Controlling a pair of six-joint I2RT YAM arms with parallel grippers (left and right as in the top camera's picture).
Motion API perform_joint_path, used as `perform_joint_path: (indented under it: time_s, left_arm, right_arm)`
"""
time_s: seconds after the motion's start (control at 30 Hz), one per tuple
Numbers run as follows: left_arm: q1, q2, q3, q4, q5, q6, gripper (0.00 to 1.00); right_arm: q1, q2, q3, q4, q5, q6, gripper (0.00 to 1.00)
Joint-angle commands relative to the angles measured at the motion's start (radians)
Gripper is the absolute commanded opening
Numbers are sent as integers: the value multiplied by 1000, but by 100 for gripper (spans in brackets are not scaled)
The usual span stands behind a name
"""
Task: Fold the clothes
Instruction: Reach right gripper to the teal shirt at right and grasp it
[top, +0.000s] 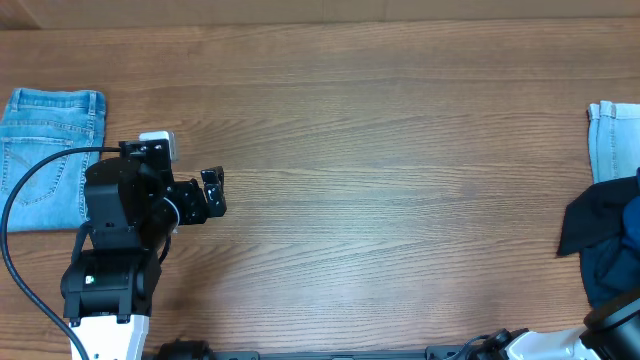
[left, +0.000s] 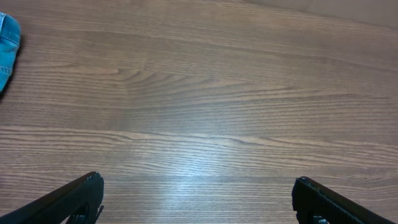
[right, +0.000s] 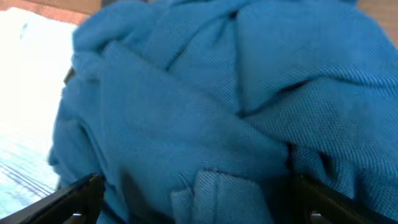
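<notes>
The clothes, a deep blue crumpled shirt-like piece (top: 608, 240), lie bunched at the table's right edge. In the right wrist view this blue cloth (right: 205, 106) fills almost the whole picture in thick folds. My right gripper (right: 196, 190) hovers close over it, open wide, one dark fingertip (right: 87, 186) on either side of a fold, no grip visible. My left gripper (top: 212, 191) is at the left of the table, open, over bare wood. In the left wrist view the left gripper (left: 198, 186) has only table between its fingers.
Folded light-blue jeans (top: 50, 155) lie at the far left, their edge (left: 7, 40) showing in the left wrist view. More light denim (top: 614, 140) lies at the right edge behind the blue piece. The wooden table (top: 400, 170) spans the middle.
</notes>
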Motion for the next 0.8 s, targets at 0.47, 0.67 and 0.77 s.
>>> perform_joint_path:
  time_s: [0.47,0.67,0.77]
  left_arm:
    - [5,71,26,19,9,4,100]
    - [4,71,26,27,9,1,100]
    - [4,71,26,28,13,1,100]
  right_arm:
    - [-197,-58,60,-40,-105,109,100]
    - [-190,37,60,-10,-121,103,88]
    - [-190,21,65,8,-169,118,13]
